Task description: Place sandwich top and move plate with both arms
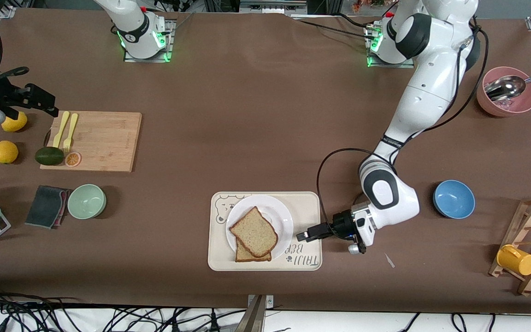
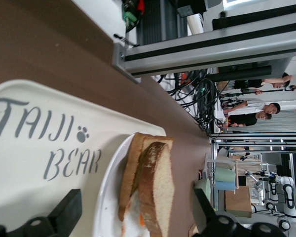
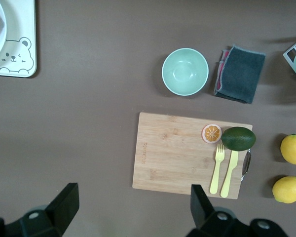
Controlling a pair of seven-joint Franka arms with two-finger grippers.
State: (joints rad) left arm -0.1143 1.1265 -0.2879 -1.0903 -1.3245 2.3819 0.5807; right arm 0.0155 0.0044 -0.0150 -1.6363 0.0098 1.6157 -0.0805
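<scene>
The top slice point(image 1: 255, 230) lies on a darker slice point(image 1: 247, 255) on the plate point(image 1: 280, 216), lower centre of the front view, on the tray point(image 1: 309, 203). The left gripper point(image 1: 303, 236) sits low over the tray's edge, fingers apart, holding nothing. The right gripper point(image 1: 50, 107) waits at the upper left above the cutting board point(image 1: 109, 138), fingers apart.
</scene>
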